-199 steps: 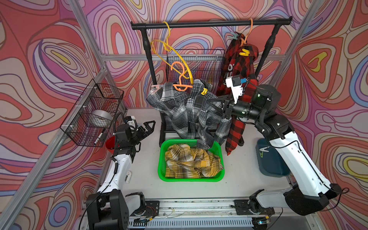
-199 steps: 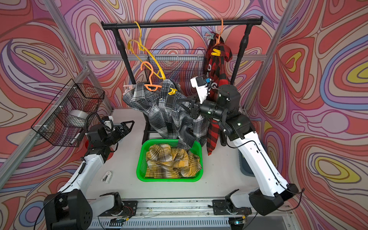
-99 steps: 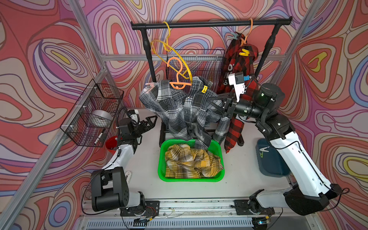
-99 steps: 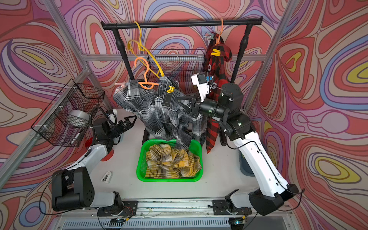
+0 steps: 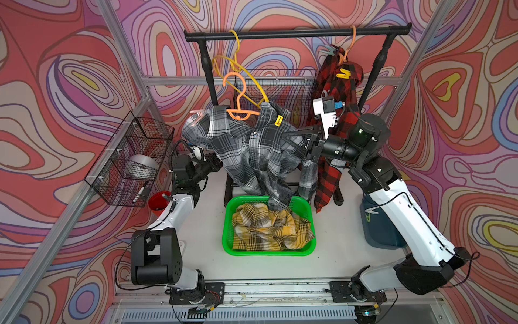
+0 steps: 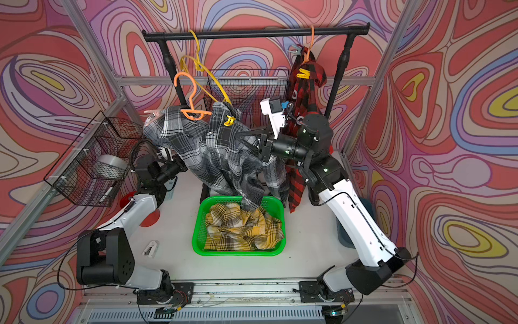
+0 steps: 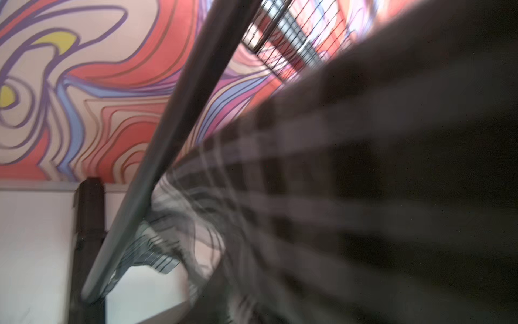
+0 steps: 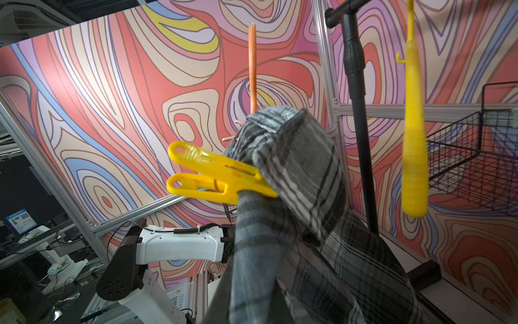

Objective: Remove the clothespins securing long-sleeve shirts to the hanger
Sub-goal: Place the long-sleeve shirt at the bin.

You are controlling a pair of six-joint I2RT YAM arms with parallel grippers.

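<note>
The right tool (image 5: 290, 142) is clamped on the grey plaid shirt (image 5: 252, 151) near its yellow clothespin (image 5: 278, 120); the left tool (image 5: 214, 165) reaches the shirt's left side, whether open or closed cannot be told.

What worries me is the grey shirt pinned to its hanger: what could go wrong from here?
1. The yellow clothespin is clamped on the grey plaid shirt that the right gripper grips; pulling could drag the orange hanger along or strain the cloth.
2. The left gripper is pressed into the shirt's folds, its wrist view blurred: it may pinch fabric rather than the pink clothespin.
</note>
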